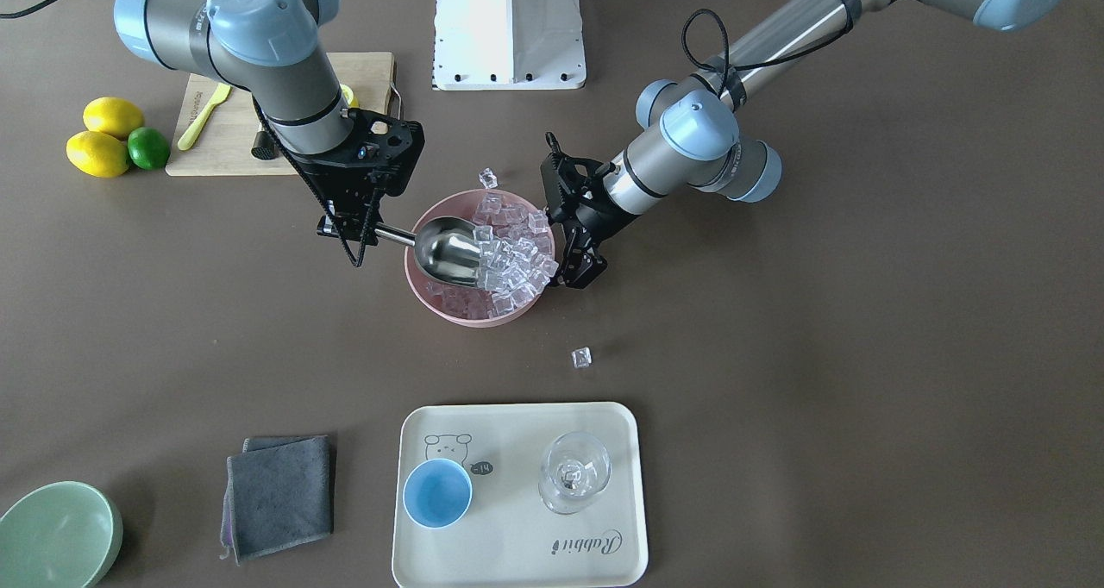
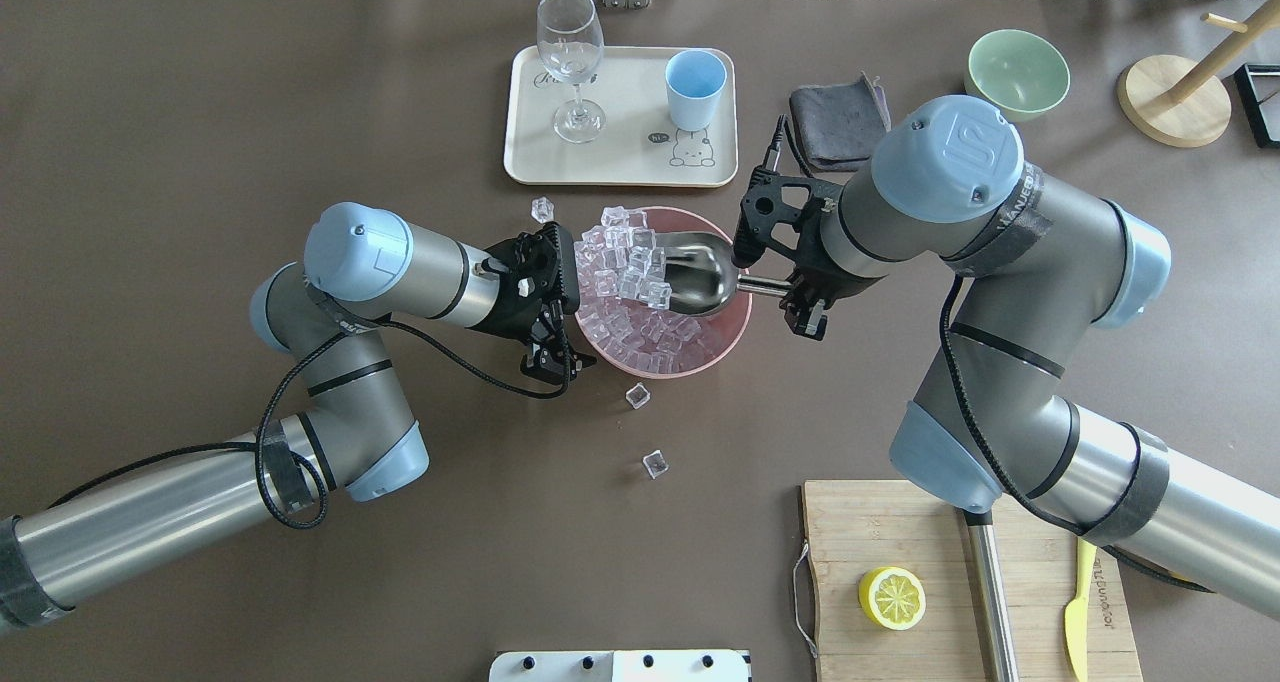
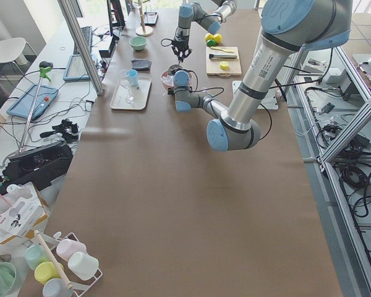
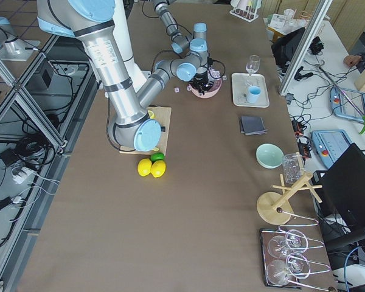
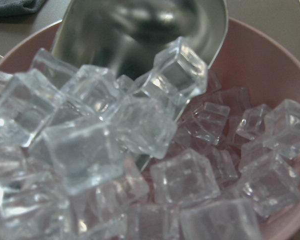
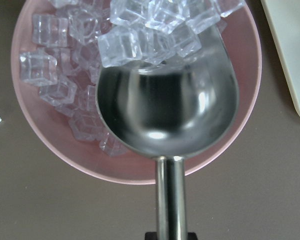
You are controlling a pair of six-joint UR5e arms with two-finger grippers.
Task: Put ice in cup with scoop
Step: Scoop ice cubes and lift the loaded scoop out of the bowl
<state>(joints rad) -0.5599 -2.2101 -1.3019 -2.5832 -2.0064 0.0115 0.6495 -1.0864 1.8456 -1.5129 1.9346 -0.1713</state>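
Shiny silver scoop (image 6: pixel 167 105), deep bowl empty, mouth nosed into clear glassy ice (image 6: pixel 140 30) in pink bowl (image 6: pixel 30 125); right tool (image 1: pixel 362 230) clamped on handle; left tool (image 1: pixel 580 271) beside rim, opening unclear.

One camera looks down over my shoulders, another faces me from across the worktop (image 1: pixel 776 355), looking steeply down; two more watch from its ends, far off. My wrist cameras sit close up to the bowl (image 6: pixel 45 131), which every view shares.
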